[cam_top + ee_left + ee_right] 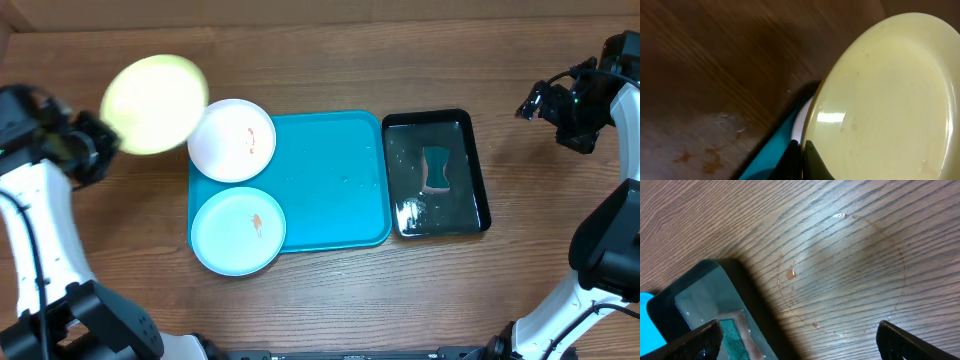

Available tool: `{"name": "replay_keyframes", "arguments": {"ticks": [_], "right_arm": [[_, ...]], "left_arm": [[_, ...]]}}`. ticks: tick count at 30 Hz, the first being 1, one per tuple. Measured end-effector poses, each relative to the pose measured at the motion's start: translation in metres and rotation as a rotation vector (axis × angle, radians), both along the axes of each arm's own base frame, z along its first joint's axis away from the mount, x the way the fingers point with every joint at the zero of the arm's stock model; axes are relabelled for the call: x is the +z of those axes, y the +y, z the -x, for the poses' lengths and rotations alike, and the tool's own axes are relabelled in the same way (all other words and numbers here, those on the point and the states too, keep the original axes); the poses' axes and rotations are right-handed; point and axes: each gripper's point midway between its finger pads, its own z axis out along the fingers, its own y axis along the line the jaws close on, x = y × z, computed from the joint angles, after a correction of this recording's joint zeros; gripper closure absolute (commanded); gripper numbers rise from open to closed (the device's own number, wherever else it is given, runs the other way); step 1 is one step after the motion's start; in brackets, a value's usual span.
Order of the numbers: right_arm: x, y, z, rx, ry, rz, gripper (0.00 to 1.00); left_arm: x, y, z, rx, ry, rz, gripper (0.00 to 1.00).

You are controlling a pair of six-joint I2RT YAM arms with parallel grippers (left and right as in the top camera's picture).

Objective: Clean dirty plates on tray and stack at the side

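The left pincer [801, 156] is clenched on the rim of the pale yellow-green plate [155, 105], one dark finger on each side of its edge. This plate sits at the far left of the scene, left of the turquoise tray [330, 180]. In the overhead view it looks blurred, and its right edge overlaps the white plate [232, 140]. The left wrist view shows it tilted, its face glossy with a few small droplets.

The white plate lies on the tray's far-left corner, partly over the rim, with a small orange smear on it. The light blue plate [238, 230] lies on the near-left corner, also overhanging the rim, with an orange smear near its middle.

Just right of the tray is a glossy black tray [478, 170] with a sponge [436, 170] lying in it.

The right pincer [800, 342] is released, its jaws spread wide. It hangs over the bare tabletop [400, 60] beyond the black tray's far-right corner, above a faint wet ring [840, 275].
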Motion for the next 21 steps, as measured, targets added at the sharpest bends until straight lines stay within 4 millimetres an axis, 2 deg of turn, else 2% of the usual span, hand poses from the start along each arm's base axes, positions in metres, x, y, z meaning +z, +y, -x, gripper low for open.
{"name": "replay_keyframes", "arguments": {"ticks": [4,10,16,21], "right_arm": [[0.000,0.000,0.000,0.000,0.000,0.000,0.00],[0.000,0.000,0.000,0.000,0.000,0.000,0.00],[0.000,0.000,0.000,0.000,0.000,0.000,0.00],[0.000,0.000,0.000,0.000,0.000,0.000,0.00]], "left_arm": [[-0.011,0.038,0.031,0.128,0.104,-0.064,0.96],[-0.017,0.072,0.052,0.238,0.204,-0.222,0.96],[-0.030,0.089,0.052,0.283,0.201,-0.301,0.96],[-0.055,0.092,0.052,0.294,0.193,-0.323,0.96]]}}
